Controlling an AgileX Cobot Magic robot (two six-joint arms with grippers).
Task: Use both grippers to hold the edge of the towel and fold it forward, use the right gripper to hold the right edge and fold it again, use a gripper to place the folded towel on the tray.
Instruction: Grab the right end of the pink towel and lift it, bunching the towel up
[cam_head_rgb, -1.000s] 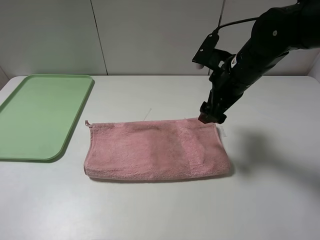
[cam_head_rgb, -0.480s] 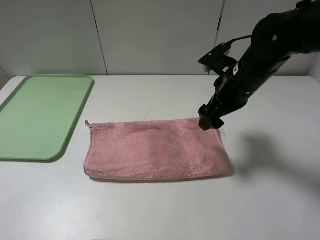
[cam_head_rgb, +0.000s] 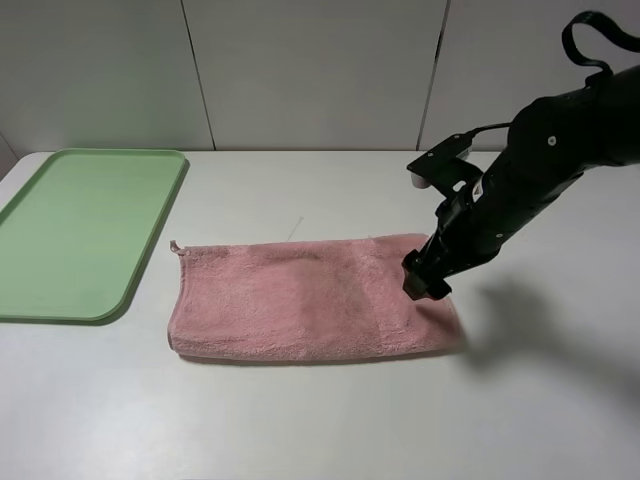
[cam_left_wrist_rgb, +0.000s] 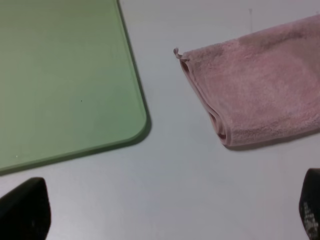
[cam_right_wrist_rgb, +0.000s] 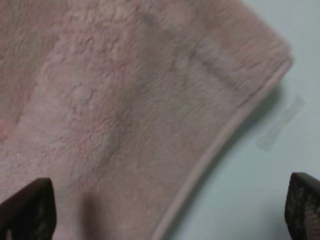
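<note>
A pink towel (cam_head_rgb: 310, 298), folded into a long strip, lies flat on the white table; it also shows in the left wrist view (cam_left_wrist_rgb: 260, 90) and the right wrist view (cam_right_wrist_rgb: 125, 100). My right gripper (cam_head_rgb: 425, 283) hangs low over the towel's right edge, open and holding nothing; its fingertips (cam_right_wrist_rgb: 27, 210) straddle the edge, one over towel and one over table. My left gripper (cam_left_wrist_rgb: 167, 212) is open and empty above bare table near the towel's left end, and it is out of the exterior high view. The green tray (cam_head_rgb: 80, 225) lies at the left, empty.
The tray's rounded corner (cam_left_wrist_rgb: 140, 125) lies close to the towel's left end. A small piece of clear tape (cam_right_wrist_rgb: 280, 122) is stuck to the table beside the towel's right edge. White wall panels stand behind the table.
My right gripper has moved down and toward the front, from the towel's far right corner to the middle of its right edge. The towel has not moved.
</note>
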